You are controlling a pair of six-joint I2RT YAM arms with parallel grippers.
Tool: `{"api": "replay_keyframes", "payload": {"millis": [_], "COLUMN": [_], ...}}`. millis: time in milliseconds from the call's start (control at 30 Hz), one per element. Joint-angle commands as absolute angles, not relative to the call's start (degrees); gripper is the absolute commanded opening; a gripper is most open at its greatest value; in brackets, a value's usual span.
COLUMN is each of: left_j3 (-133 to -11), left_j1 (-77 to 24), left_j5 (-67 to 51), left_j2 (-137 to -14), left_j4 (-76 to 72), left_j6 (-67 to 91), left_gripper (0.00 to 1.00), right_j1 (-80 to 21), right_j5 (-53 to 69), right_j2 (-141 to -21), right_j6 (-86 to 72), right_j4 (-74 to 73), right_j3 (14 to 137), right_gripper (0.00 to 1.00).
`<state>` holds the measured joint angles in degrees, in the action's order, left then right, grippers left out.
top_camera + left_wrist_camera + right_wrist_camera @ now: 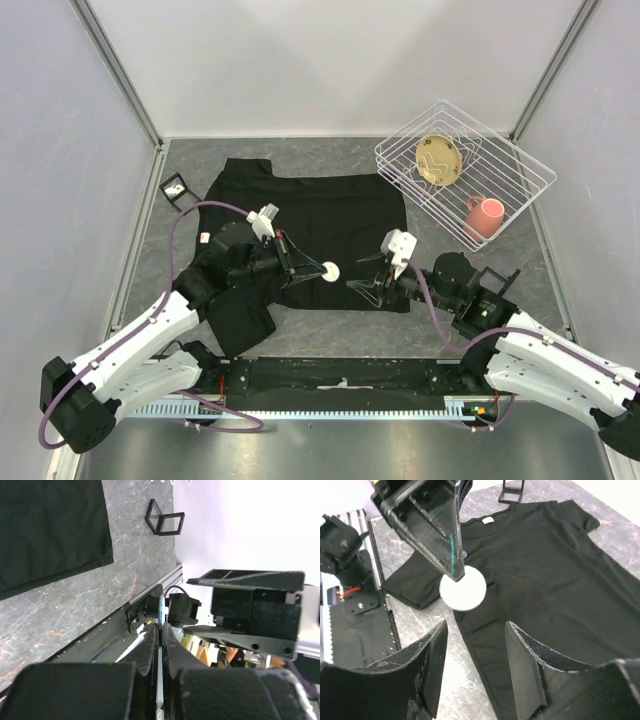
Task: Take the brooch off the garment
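The garment [330, 215], a black T-shirt, lies flat in the middle of the grey table and also shows in the right wrist view [545, 570]. The brooch [329, 270] is a round white disc over the shirt's near edge. My left gripper [318, 268] is shut on the brooch's rim. In the left wrist view the disc shows edge-on as a thin pale strip [160, 680] between the closed fingers [145, 650]. My right gripper [362, 288] is open and empty, just right of the brooch [463, 589], over the shirt's hem.
A white wire rack [520, 165] at the back right holds a yellowish plate [438, 160] and a pink cup [485, 215]. Small black frame stands sit at the left [174, 188] and right [497, 277]. White walls close in the table.
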<state>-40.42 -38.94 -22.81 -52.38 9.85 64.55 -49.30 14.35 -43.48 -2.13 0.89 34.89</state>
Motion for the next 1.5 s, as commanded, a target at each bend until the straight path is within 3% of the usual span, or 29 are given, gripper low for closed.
{"api": "replay_keyframes", "payload": {"millis": [0, 67, 133, 200, 433, 700, 867, 1000, 1200, 1467], "left_j3": [-40.26, -39.82, -38.50, -37.10, -34.45, -34.71, -37.18, -36.30, -31.82, -29.36], "left_j1": [-37.97, -37.71, -37.71, -37.62, -37.62, -38.84, -40.78, -41.83, -42.71, -42.80], "left_j5": [-27.50, -28.91, -28.74, -25.76, -24.35, -19.78, -27.39, -30.14, -29.36, -25.93], "left_j2": [-51.06, -50.71, -49.58, -47.47, -43.42, -43.42, -43.86, -43.16, -41.14, -40.87], "left_j4": [8.44, 5.99, 0.48, 0.26, -3.69, -7.46, -6.77, -5.81, -7.99, -9.84], "left_j6": [72.85, 72.60, 66.29, 58.59, 33.95, -1.25, -20.45, -33.01, -38.49, -43.33], "left_gripper": [0.02, 0.02, 0.02, 0.02, 0.02, 0.02, 0.02, 0.02, 0.02, 0.02], "right_j1": [-51.42, -51.42, -51.42, -51.42, -50.63, -49.57, -49.31, -49.22, -49.04, -49.04], "right_j5": [11.61, 8.02, 0.02, -4.46, 6.50, 0.37, -0.18, 1.23, -2.81, 0.43], "right_j2": [-42.36, -43.94, -47.87, -50.70, -57.21, -59.15, -62.92, -66.18, -63.81, -64.95], "right_j6": [9.85, 7.22, -3.30, -16.87, -34.59, -59.04, -75.64, -79.18, -84.45, -88.15], "right_j4": [14.83, 14.86, 8.21, -2.48, -15.81, -28.47, -27.34, -26.28, -25.66, -21.01], "right_j3": [29.89, 30.75, 36.45, 43.81, 49.83, 58.00, 58.53, 61.17, 59.16, 58.44], "right_gripper": [0.56, 0.54, 0.45, 0.44, 0.61, 0.62, 0.54, 0.50, 0.43, 0.44]}}
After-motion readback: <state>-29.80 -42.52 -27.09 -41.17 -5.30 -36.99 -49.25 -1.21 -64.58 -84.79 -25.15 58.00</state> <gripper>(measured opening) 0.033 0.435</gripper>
